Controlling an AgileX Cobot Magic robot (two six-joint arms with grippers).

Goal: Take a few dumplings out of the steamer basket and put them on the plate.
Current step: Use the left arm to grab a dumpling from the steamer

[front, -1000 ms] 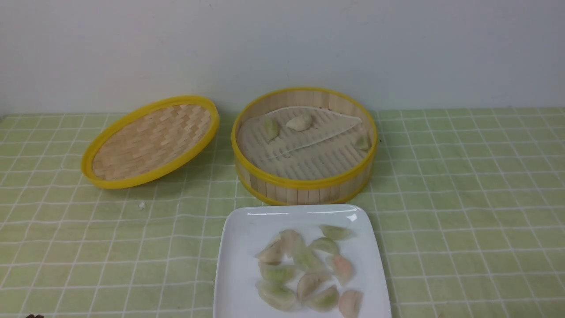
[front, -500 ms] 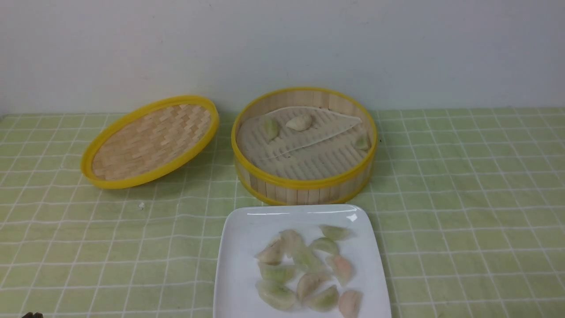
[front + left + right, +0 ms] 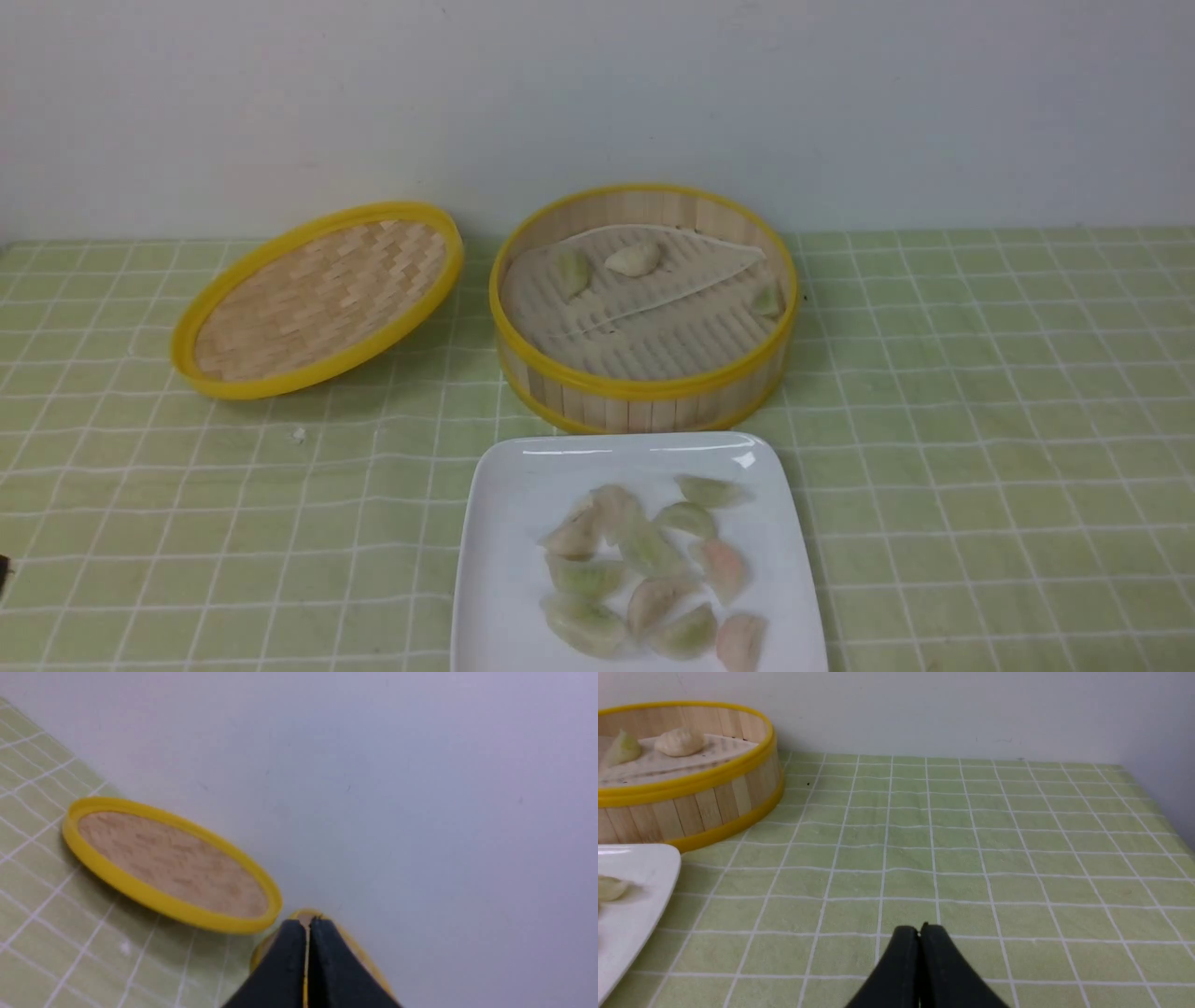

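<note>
1. Steamer basket (image 3: 644,399): yellow rims, pale striped liner.
2. Lid (image 3: 322,299): tan weave, yellow rim.
3. Plate (image 3: 499,560): white.
4. Dumplings (image 3: 586,623): pale green, off-white, pinkish.
5. Tablecloth (image 3: 980,420): green, white grid.

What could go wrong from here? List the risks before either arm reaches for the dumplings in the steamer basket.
The green dumpling sits close against the steamer basket's right wall, so fingertips may bump the wall.
The plate already holds a tight cluster of dumplings; another set down there might land on them or stick.
Both the left gripper and right gripper are shut, so either could push a dumpling if it fails to open first.
</note>
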